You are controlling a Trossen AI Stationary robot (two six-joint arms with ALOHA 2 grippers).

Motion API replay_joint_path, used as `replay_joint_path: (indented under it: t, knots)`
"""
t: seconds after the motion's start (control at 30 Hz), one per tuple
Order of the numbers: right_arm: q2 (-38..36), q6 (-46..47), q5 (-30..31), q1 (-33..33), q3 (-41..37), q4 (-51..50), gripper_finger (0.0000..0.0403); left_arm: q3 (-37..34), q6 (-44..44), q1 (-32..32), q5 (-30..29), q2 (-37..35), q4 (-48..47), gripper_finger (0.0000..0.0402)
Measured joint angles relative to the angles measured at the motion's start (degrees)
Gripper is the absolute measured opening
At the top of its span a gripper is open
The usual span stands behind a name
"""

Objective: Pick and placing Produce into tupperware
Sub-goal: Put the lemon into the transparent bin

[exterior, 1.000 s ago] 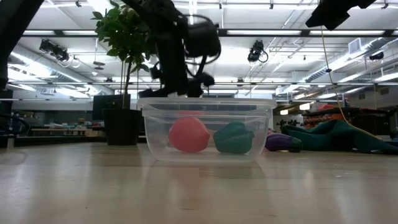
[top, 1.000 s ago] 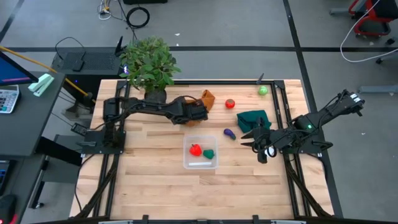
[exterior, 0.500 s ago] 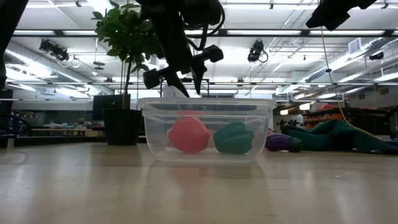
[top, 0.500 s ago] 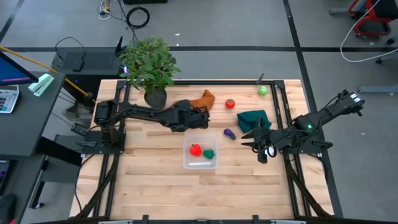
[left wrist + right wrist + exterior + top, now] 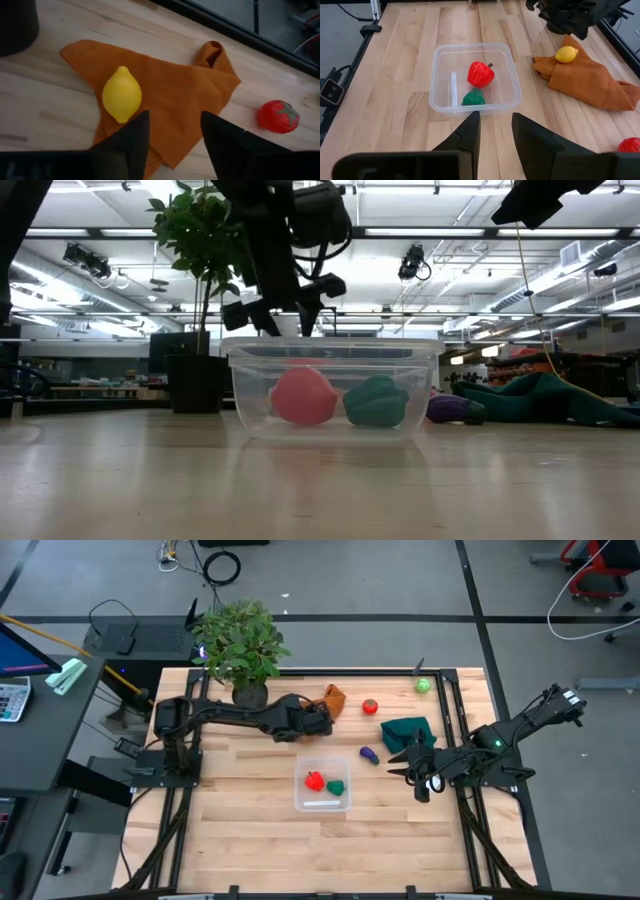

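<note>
The clear tupperware sits mid-table and holds a red fruit and a green piece. A yellow lemon lies on the orange cloth. My left gripper hovers open just above and short of the lemon, touching nothing. A red tomato, a purple piece and a green ball rest on the wood. My right gripper waits open at the table's right side, facing the tupperware.
A potted plant stands at the far left behind my left arm. A dark green cloth lies beyond the purple piece and my right gripper. Bare wood stretches along the near edge in front of the tupperware.
My left gripper swung a little toward the near edge and the tupperware, then moved back toward the far edge over the orange cloth. It stays open. The produce and the tupperware have not shifted.
</note>
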Motion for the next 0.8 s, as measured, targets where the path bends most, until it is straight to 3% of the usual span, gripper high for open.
replay_joint_path:
  t: [0.27,0.8]
  knots:
    - [0.00,-0.03,0.00,0.00,0.00,0.19,0.0077,-0.07,-2.92,3.01,5.87,2.04,-3.05,0.0261]
    - [0.01,0.39,-0.52,0.02,0.00,0.25,0.0077,-0.08,-4.78,4.24,5.85,7.64,-2.65,0.0337]
